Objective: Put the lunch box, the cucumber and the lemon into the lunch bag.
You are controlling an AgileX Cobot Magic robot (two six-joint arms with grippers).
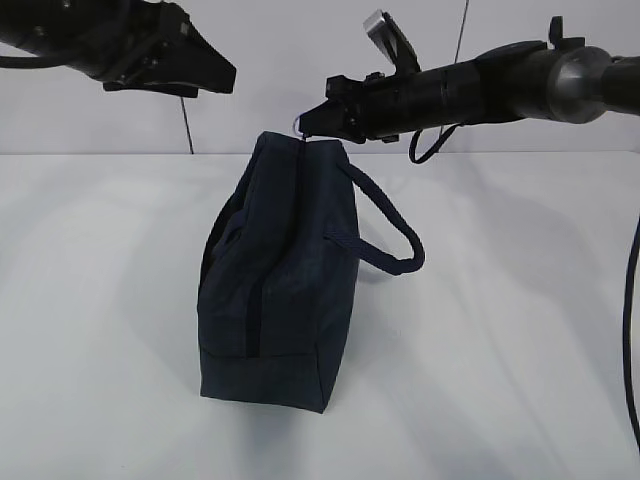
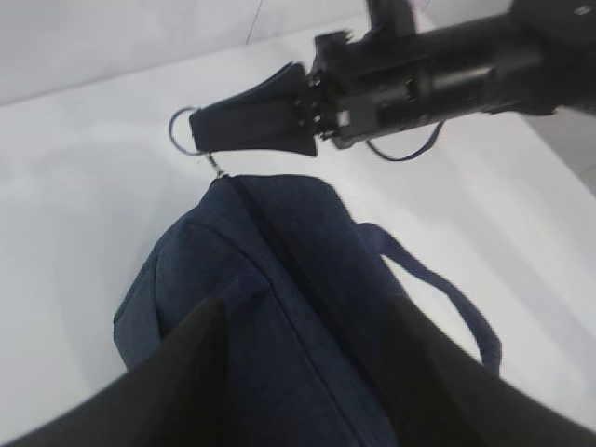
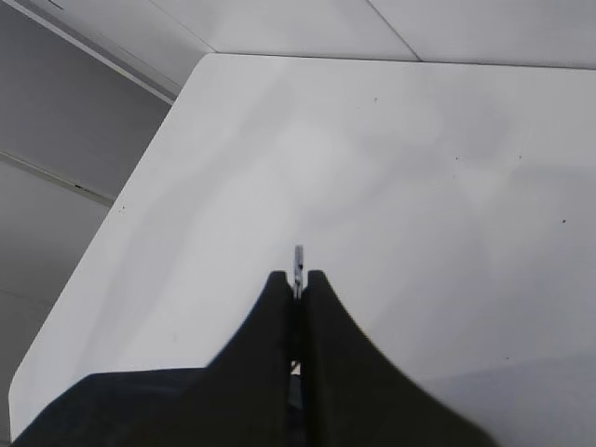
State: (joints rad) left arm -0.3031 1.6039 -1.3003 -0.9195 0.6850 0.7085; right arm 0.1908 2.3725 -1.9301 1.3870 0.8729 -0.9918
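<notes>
The bench (image 1: 520, 330) is bare white all round the bag (image 1: 270, 290), which stands upright near its middle, long side toward the left arm, its loop handle (image 1: 395, 240) drooping off the right flank. Neither box, cucumber nor lemon shows anywhere outside the bag; I take it they are already inside, though that can't be seen. At the middle of the bag's far top edge the right pincer (image 1: 312, 122) is clamped shut on the metal ring (image 2: 183, 131) of the zipper pull, which pokes out past its tips; that grip looks meant for running the zipper along the top seam, which appears closed as far as the left wrist view shows. The left pincer (image 1: 205, 72) hangs above and to the left of the bag, clear of it, jaws parted and empty, probably having steadied the bag while the other arm pulled.
</notes>
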